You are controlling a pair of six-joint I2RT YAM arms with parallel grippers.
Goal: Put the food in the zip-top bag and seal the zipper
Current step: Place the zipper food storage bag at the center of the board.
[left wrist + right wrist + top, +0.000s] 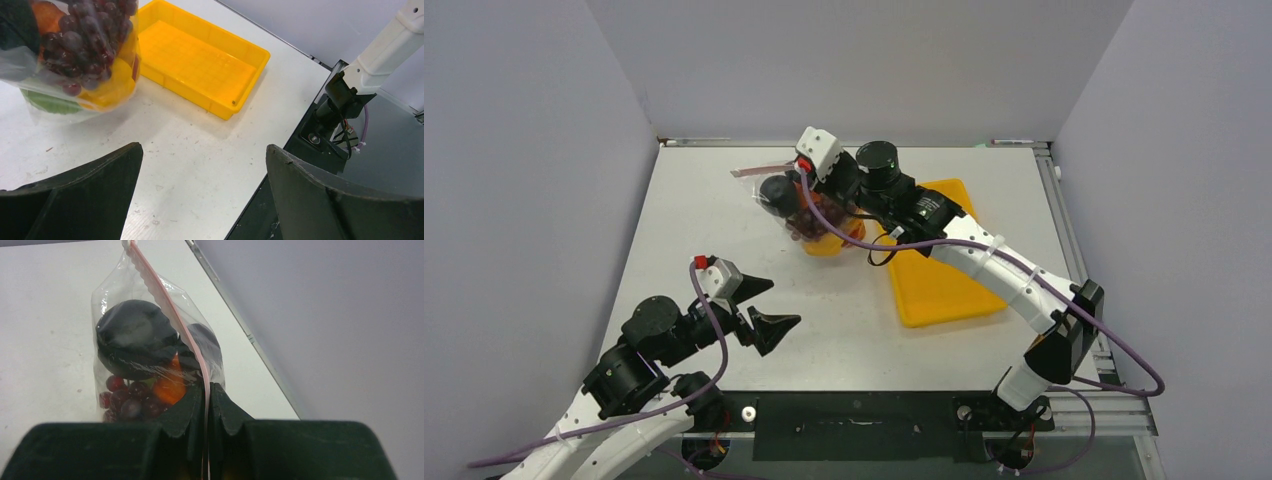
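Note:
The clear zip-top bag hangs over the table's far middle with the food inside: dark eggplant, dark red grapes and an orange piece. The bag also shows in the left wrist view. My right gripper is shut on the pinkish-red zipper strip, which runs up between its jaws; from above, the right gripper sits at the bag's mouth. My left gripper is open and empty, raised over the table's near left, apart from the bag; its jaws also show in the left wrist view.
The yellow rectangular tray lies right of the bag, under my right arm, and shows empty in the left wrist view. Grey walls close in the table on three sides. The arm bases stand at the near edge.

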